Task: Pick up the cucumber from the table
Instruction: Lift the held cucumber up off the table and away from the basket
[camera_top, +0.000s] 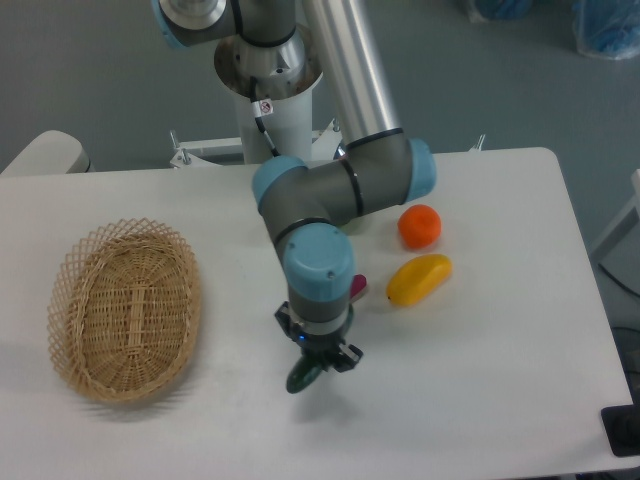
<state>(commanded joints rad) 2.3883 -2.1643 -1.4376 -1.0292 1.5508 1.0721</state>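
One table (500, 400) carrying everything. Lying on table: one wicker basket (123, 308), one orange (419, 226), one yellow mango (418, 279), one magenta eggplant (358, 287) peeking out behind arm. One cucumber (301, 377) hanging over table. One gripper (322, 358) showing.

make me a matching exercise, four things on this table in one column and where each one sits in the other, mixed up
Things:
1. cucumber
2. wicker basket
3. orange fruit
4. yellow mango

Places:
A. far left of the table
B. in the claw, near the front edge
C. just in front of the orange fruit
D. farthest back on the right side

Pairs: 1-B, 2-A, 3-D, 4-C
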